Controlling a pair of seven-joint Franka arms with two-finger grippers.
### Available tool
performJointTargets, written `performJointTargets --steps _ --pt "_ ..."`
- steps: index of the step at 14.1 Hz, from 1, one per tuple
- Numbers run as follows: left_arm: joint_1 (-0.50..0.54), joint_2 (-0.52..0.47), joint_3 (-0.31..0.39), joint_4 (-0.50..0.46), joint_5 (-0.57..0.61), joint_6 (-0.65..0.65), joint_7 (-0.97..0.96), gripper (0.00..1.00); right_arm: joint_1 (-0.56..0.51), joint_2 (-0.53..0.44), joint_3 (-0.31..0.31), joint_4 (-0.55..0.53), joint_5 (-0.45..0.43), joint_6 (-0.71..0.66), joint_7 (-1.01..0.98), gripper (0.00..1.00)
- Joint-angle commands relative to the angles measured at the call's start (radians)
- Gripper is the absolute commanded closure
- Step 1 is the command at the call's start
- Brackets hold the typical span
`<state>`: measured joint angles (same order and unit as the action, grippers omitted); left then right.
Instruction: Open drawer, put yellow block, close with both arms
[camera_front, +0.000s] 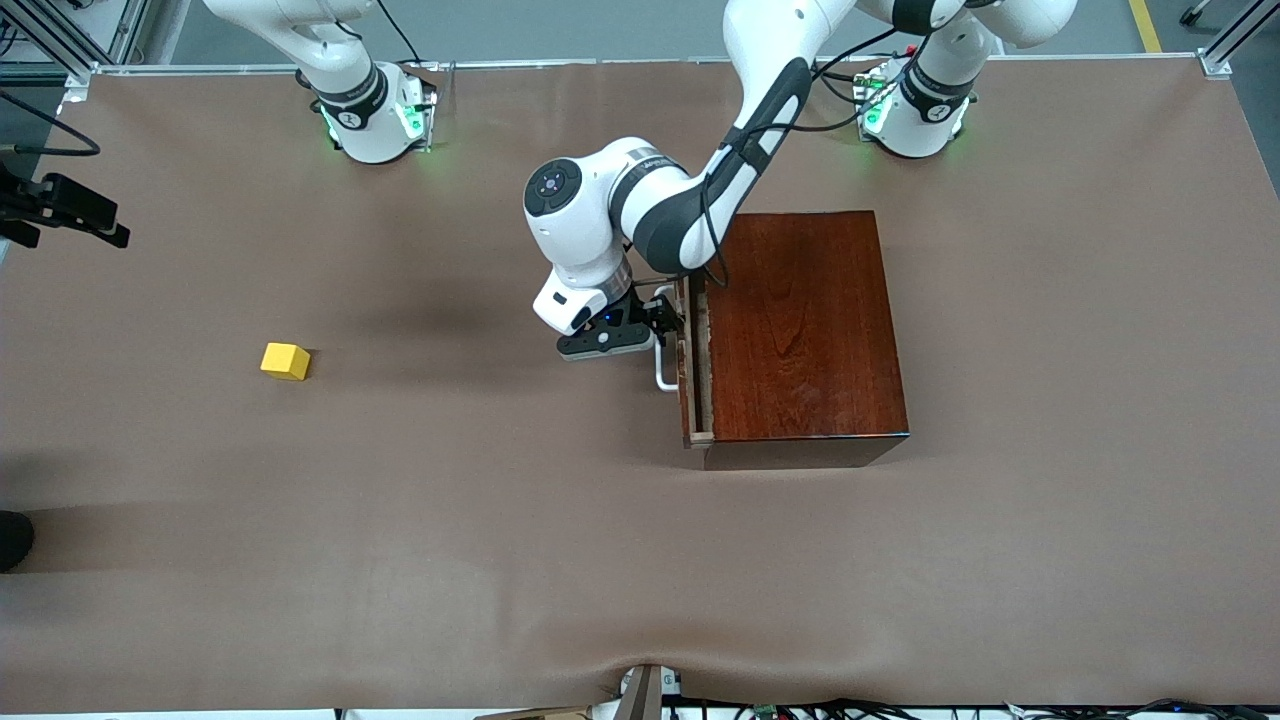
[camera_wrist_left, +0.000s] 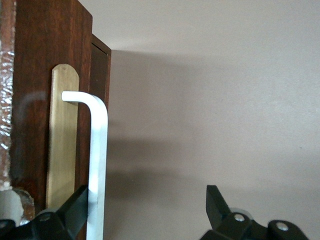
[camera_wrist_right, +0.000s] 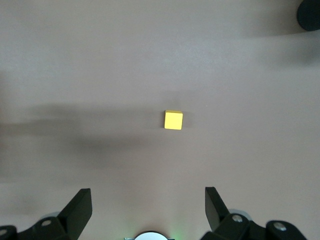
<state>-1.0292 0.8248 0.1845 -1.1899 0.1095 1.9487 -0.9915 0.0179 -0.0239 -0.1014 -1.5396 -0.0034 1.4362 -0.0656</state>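
Note:
The dark mahogany box (camera_front: 805, 320) stands toward the left arm's end of the table. Its drawer (camera_front: 690, 400) is pulled out a little, so a pale wood strip shows. The left gripper (camera_front: 662, 318) is at the white U-shaped handle (camera_front: 665, 380). In the left wrist view this gripper (camera_wrist_left: 148, 200) is open: one finger (camera_wrist_left: 77, 205) sits between the handle (camera_wrist_left: 98, 150) and the drawer front (camera_wrist_left: 30, 100), the other stands well clear. The yellow block (camera_front: 285, 361) lies on the table toward the right arm's end. The right gripper (camera_wrist_right: 148, 205) hangs open high above the block (camera_wrist_right: 173, 120), holding nothing.
A pale wooden plate (camera_wrist_left: 62, 150) backs the handle on the drawer front. The black right gripper juts in at the table edge by the right arm's end, and a dark object (camera_front: 15, 540) sits nearer to the front camera there. Brown cloth covers the table.

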Motion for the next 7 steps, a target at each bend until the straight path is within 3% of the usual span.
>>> performJointTargets --steps 1,7 --pt "-0.006 0.008 0.003 0.021 -0.022 0.032 -0.015 0.0 -0.018 0.01 0.011 0.024 -0.001 -0.01 0.003 0.0" --pt "-0.006 0.013 0.001 0.021 -0.024 0.078 -0.015 0.0 -0.032 0.019 0.009 0.024 0.002 -0.008 0.001 0.0"
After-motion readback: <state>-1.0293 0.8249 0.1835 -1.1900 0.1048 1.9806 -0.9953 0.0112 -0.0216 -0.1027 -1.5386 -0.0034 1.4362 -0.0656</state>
